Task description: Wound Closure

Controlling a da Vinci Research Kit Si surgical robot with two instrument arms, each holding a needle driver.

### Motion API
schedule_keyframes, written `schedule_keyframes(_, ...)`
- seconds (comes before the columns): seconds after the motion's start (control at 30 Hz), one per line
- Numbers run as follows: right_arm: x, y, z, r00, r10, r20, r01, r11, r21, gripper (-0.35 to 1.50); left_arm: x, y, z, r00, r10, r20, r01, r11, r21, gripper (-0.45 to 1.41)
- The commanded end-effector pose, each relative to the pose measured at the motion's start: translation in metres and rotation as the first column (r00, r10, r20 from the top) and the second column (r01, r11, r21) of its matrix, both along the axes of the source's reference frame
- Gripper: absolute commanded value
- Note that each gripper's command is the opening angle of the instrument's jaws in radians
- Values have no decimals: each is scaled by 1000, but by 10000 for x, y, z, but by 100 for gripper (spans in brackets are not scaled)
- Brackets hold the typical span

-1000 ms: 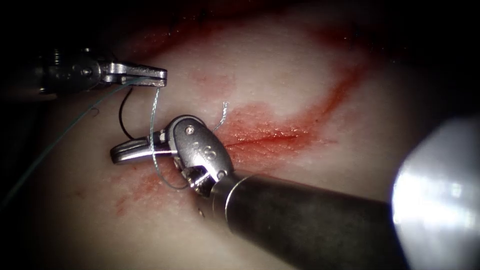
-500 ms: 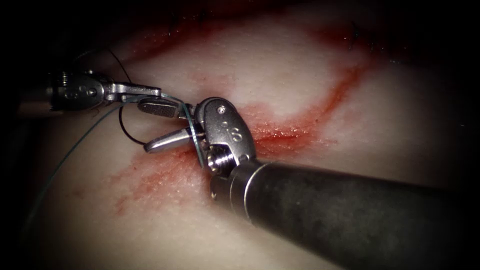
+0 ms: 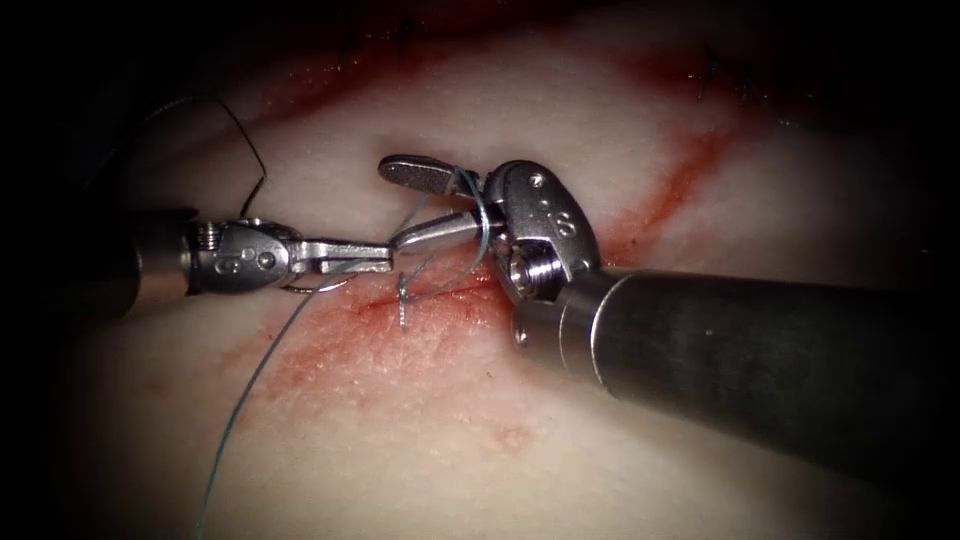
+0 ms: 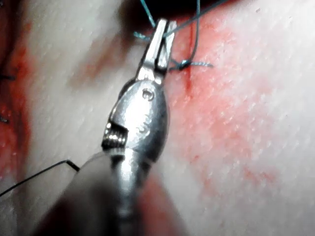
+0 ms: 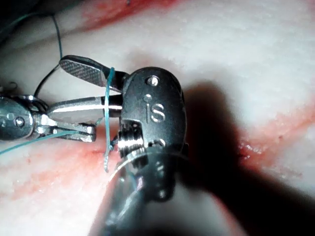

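Note:
My left tool [image 3: 380, 263] sits just left of the cut [image 3: 450, 292], jaws shut on the teal thread [image 3: 250, 385], which trails off down and left. In its wrist view the shut jaws [image 4: 164, 30] pinch the strand near the knot. My right tool [image 3: 392, 205] reaches in over the cut with its jaws open, holding nothing; a turn of thread [image 3: 478, 215] is wrapped around them, also seen as a loop [image 5: 107, 105] across the open right jaws [image 5: 58, 87]. A short thread end [image 3: 402, 303] sticks up from the cut. A thin dark curve, apparently the needle [image 3: 258, 160], lies free on the tissue at left.
The tissue [image 3: 540, 110] is pale and smeared with red fluid [image 3: 340, 345] around the cut. Earlier dark stitches [image 3: 712, 72] sit at the far upper right. The right tool's thick shaft [image 3: 760, 360] crosses the lower right of the endoscope view.
The right tool opened and moved up and right across the cut with thread wrapped around it. The left tool came down and right to the cut, still holding the thread.

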State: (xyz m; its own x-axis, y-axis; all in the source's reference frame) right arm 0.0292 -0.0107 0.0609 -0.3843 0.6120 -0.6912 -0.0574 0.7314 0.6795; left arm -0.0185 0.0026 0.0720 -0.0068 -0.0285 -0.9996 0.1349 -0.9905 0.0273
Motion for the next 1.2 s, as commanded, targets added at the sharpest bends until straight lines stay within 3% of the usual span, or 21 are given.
schedule_keyframes(0.03,7,-2,10,1000,0,23,-1,999,44,78,-11,-6,9,1000,7,-2,-7,1000,3,-45)
schedule_keyframes(0.23,2,-9,21,982,-2,188,-35,981,193,47,-16,-18,7,1000,24,-6,-24,1000,10,-45)
schedule_keyframes(0.33,-1,-14,33,969,4,246,-81,949,304,34,-14,-24,1,1000,27,-3,-27,1000,13,-45)
schedule_keyframes(0.6,-17,-19,55,942,11,334,-193,835,515,34,-22,-56,-17,999,34,-26,-33,999,16,-45)
schedule_keyframes(0.63,-20,-20,58,934,14,358,-216,819,532,42,-25,-63,-25,999,28,-41,-27,999,17,-45)
schedule_keyframes(0.67,-21,-20,61,923,18,384,-242,804,544,66,-27,-65,-33,998,-13,-68,11,1000,-22,-45)
schedule_keyframes(0.77,-21,-23,65,912,26,410,-279,772,571,98,-29,-63,-43,991,-79,-111,74,996,-50,-45)
schedule_keyframes(0.97,-18,-33,71,877,-20,480,-306,746,591,106,-33,-55,-47,970,-171,-171,164,985,-55,-45)
schedule_keyframes(1.2,-13,-49,85,857,-72,510,-327,689,647,98,-30,-46,-35,963,-176,-203,168,984,-59,-45)
